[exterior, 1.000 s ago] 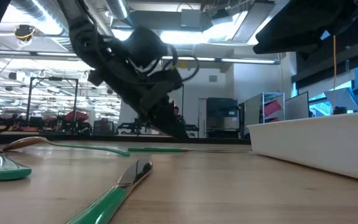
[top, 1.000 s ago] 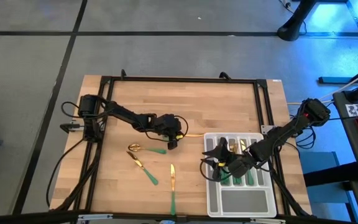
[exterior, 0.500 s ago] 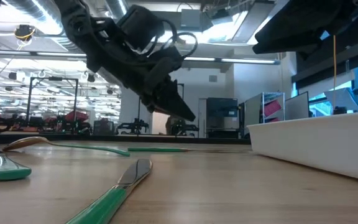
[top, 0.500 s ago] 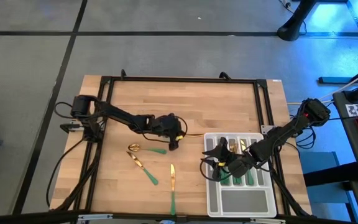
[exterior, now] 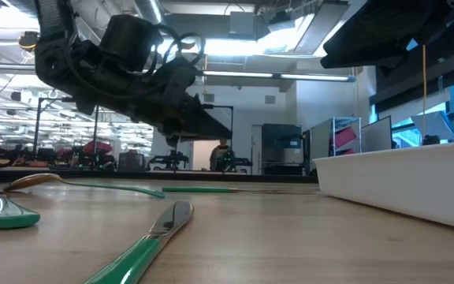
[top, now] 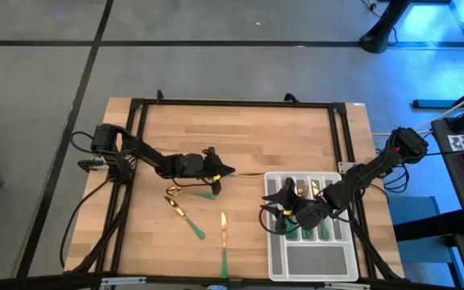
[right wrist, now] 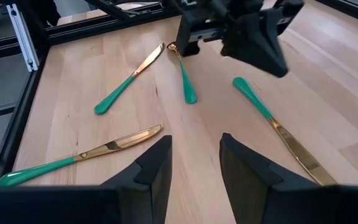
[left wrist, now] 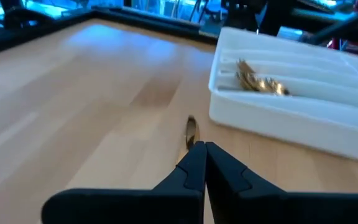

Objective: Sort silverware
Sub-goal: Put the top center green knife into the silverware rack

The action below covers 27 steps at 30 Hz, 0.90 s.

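Here, four pieces of silverware are lying loose on the wooden table [top: 296, 137], left of the pale grey tray [top: 274, 250]. A spoon [top: 190, 193] is resting nearest the left arm, with a second piece [top: 185, 216] just below it and a knife [top: 224, 242] lying closer to the table's near edge. A fourth piece [right wrist: 278, 130], green handle and gold head, is lying between the left arm and the tray. More gold heads [top: 311, 190] are sitting in the tray's narrow slots, green handles [top: 325, 234] alongside them.

The left gripper [top: 230, 170] is hanging above the table with its fingers pressed together and nothing between them, just above the spoon's handle end. The right gripper [top: 271, 211] is hovering at the tray's left edge, its fingers [right wrist: 151, 168] standing apart and empty.
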Motion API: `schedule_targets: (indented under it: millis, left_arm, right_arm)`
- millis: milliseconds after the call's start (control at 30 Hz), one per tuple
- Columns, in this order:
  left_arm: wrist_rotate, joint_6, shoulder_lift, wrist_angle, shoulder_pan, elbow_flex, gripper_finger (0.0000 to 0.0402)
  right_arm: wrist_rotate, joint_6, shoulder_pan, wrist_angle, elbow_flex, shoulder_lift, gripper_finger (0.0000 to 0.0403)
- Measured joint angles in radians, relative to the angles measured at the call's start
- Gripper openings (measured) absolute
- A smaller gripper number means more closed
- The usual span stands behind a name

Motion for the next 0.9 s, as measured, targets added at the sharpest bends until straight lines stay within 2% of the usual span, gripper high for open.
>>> schedule_targets:
  millis: [267,367,500,767,900]
  left_arm:
    - [0.007,-0.007,0.0,-0.027,-0.009,-0.009,0.0001]
    - [0.008,-0.03,0.0,-0.023,0.0,-0.007,0.0015]
    - [0.007,-0.017,0.005,-0.021,0.003,-0.007,0.006]
    - [0.033,0.019,0.021,-0.023,0.001,0.009,0.0177]
    - [0.037,0.021,0.04,-0.025,-0.001,0.026,0.0218]
  right_arm:
    - [0.06,0.0,0.0,0.0,0.0,0.0,0.0133]
    - [0.067,-0.002,0.0,0.0,0.0,0.0,0.0133]
    - [0.069,-0.006,0.0,0.0,0.0,0.0,0.0133]
    - [0.071,-0.011,0.0,-0.002,0.0,0.0,0.0133]
    - [0.071,-0.011,0.0,-0.008,0.001,0.0,0.0133]
